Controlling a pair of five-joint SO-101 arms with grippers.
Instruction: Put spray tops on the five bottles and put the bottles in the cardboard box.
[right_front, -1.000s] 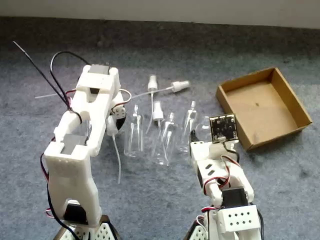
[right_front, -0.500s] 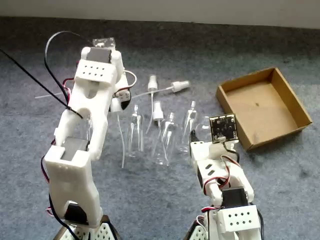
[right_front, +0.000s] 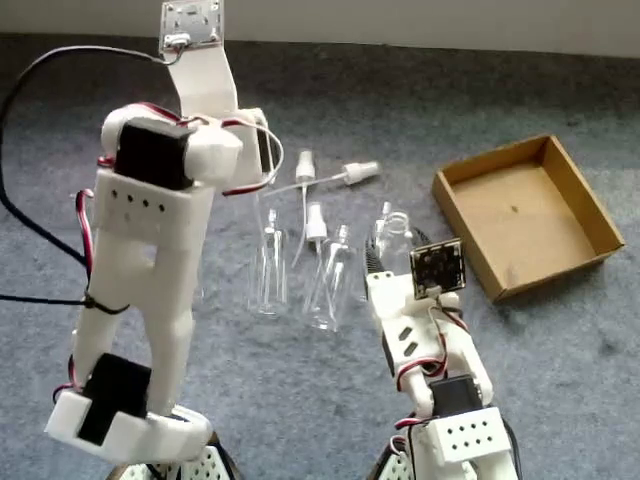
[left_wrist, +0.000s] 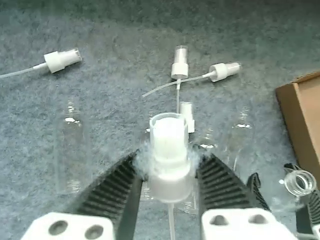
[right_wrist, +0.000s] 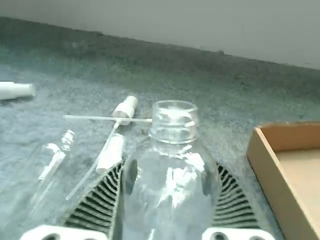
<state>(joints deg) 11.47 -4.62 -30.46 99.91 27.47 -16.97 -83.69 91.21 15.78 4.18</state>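
High view: the left arm (right_front: 150, 250) has swung up from low over the grey carpet (right_front: 560, 380) within the last second and now towers at the frame's left. The right arm (right_front: 425, 340) has shifted toward the centre, lifting a clear plastic bottle (right_front: 396, 232) with its open neck up. Three more clear bottles (right_front: 270, 265) lie in the middle, with loose white spray tops (right_front: 358, 172) above them. The brown cardboard box (right_front: 520, 215) at right holds nothing.

Left wrist view: the left gripper (left_wrist: 169, 161) is clamped on a white plastic spray top (left_wrist: 170, 145), its thin dip tube (left_wrist: 170, 225) hanging below. The lifted bottle's neck shows at lower right.

Right wrist view: the right gripper (right_wrist: 169, 172) squeezes the clear bottle's body, neck upright in mid-frame, with the box wall at right.

Judging by this, the spray top and bottle are being brought together for a first fitting. No bottle looks capped yet.
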